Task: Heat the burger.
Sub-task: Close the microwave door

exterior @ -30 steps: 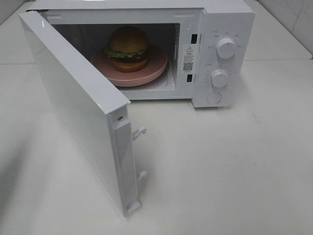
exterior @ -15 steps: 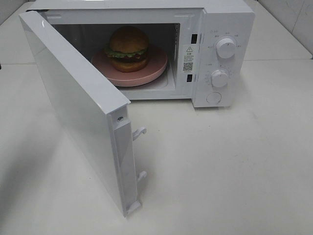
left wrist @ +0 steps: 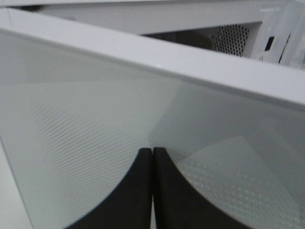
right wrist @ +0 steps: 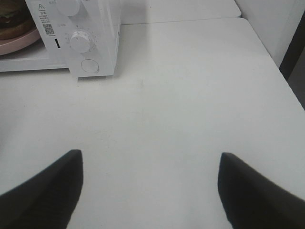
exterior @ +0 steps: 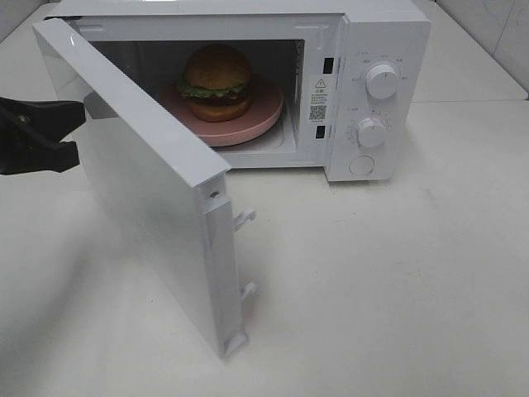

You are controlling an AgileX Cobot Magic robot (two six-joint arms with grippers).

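Burger (exterior: 216,81) sat on the pink plate (exterior: 266,116) inside the microwave (exterior: 413,50) cavity, upright, well back from the opening. The door (exterior: 140,207) stood swung out on its hinge at the left side, with its free edge and latch hooks (exterior: 245,219) pointing toward the near end of the table (exterior: 397,281). The left gripper (exterior: 76,136) was at the outer face of the door, nearer the hinge than the free edge. In the left wrist view its fingers (left wrist: 138,191) were pressed together with nothing between them, the tips up against the glass panel. From that gripper the burger lay beyond the door, toward the cavity, so I judged a push in that direction would swing the door shut on it. The right gripper (right wrist: 150,153) hung over bare table with fingers spread wide, holding nothing. It was the nearer arm to the upper knob (exterior: 383,80) and lower knob (exterior: 372,131), so I expected the dials to fall to it once the door latched. Main risk I noted: pushing close to the hinge gives little leverage, and the tips could slide on the glass.
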